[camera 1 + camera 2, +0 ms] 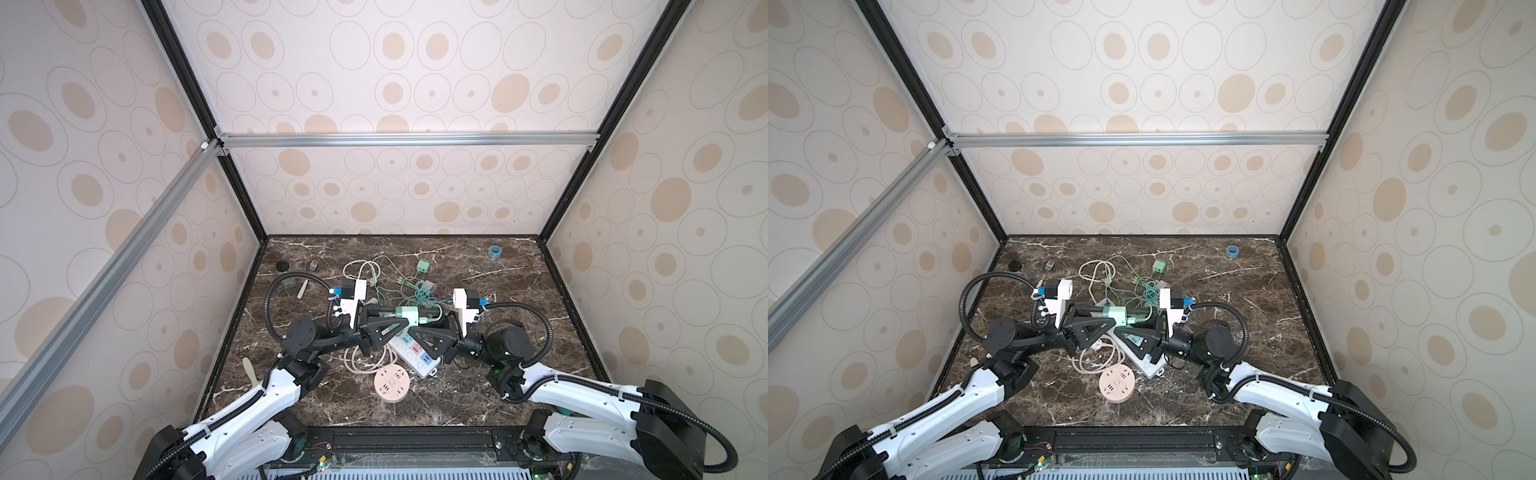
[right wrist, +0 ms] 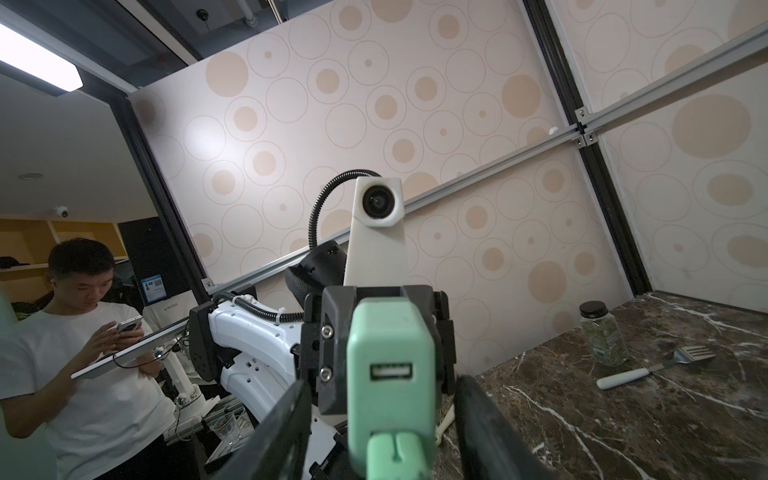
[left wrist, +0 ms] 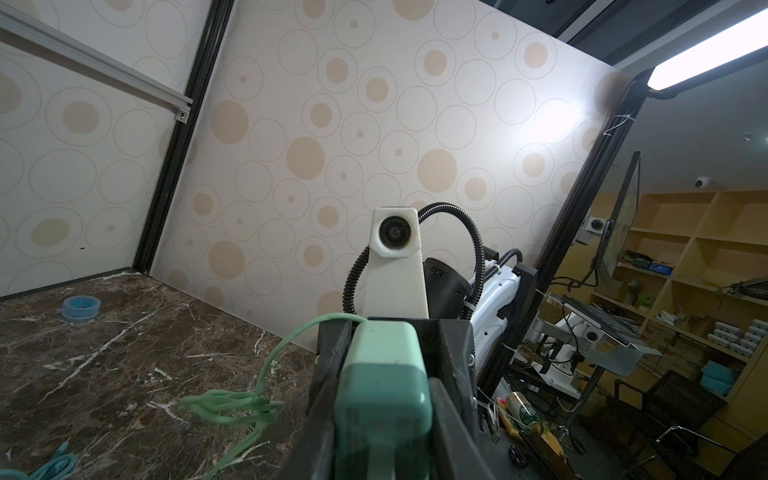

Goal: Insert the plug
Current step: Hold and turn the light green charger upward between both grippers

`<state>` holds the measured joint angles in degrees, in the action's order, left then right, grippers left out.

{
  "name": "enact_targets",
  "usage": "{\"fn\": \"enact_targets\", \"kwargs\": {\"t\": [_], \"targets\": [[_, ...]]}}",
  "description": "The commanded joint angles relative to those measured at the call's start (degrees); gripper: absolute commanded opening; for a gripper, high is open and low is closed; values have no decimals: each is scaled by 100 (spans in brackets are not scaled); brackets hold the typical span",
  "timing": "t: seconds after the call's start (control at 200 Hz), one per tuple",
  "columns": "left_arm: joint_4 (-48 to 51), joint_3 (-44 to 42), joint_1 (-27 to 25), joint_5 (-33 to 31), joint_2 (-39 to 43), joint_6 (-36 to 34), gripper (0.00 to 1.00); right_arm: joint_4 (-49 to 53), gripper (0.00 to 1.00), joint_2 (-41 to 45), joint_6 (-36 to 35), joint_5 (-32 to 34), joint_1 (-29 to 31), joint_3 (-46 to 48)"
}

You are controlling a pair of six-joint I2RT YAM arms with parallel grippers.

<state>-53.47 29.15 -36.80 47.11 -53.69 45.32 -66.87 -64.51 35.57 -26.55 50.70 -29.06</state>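
Plug (image 2: 395,455), pale green, sat at the lower of two ports on the mint charger block (image 2: 390,332), its body butted against the block's face and the upper port empty; whether it was fully home could not be told. In both top views the pair hung in the air over the middle of the desk (image 1: 478,399), above the white power strip (image 1: 419,359), with the plug on the block's 3 o'clock side. To do the step well, by my judgement, the push should run straight along the port's axis, from 3 o'clock toward 9 o'clock, with the block held dead steady to press against. Any tilt or twist would likely jam the metal tongue on the port's lip. A short, firm squeeze on the plug's body, not on the green cord (image 3: 232,409), looked the better hold, and the seam between plug and block should close evenly all round before either side lets go. The left claw (image 3: 388,386), reaching in from 9 o'clock, was clamped on the block's two sides and bore its weight. The right claw (image 2: 383,382), coming from 3 o'clock, stood partly open. Its fingers (image 2: 286,428) flanked the plug with a visible gap on either side, so it held nothing.
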Motion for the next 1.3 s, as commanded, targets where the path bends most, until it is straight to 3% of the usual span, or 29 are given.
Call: {"fn": "enact_targets", "kwargs": {"t": [0.0, 1.03, 1.296], "targets": [[-448, -5, -80, 203, 161, 81, 0, -437, 55, 4, 60, -118, -25, -204], [-904, -172, -100, 107, 242, 162, 0, -1029, 41, -535, 332, -139, -25, -618], [-955, -94, -108, 27, 197, 182, 0, -970, 43, -733, 356, -237, 24, -749]]}}
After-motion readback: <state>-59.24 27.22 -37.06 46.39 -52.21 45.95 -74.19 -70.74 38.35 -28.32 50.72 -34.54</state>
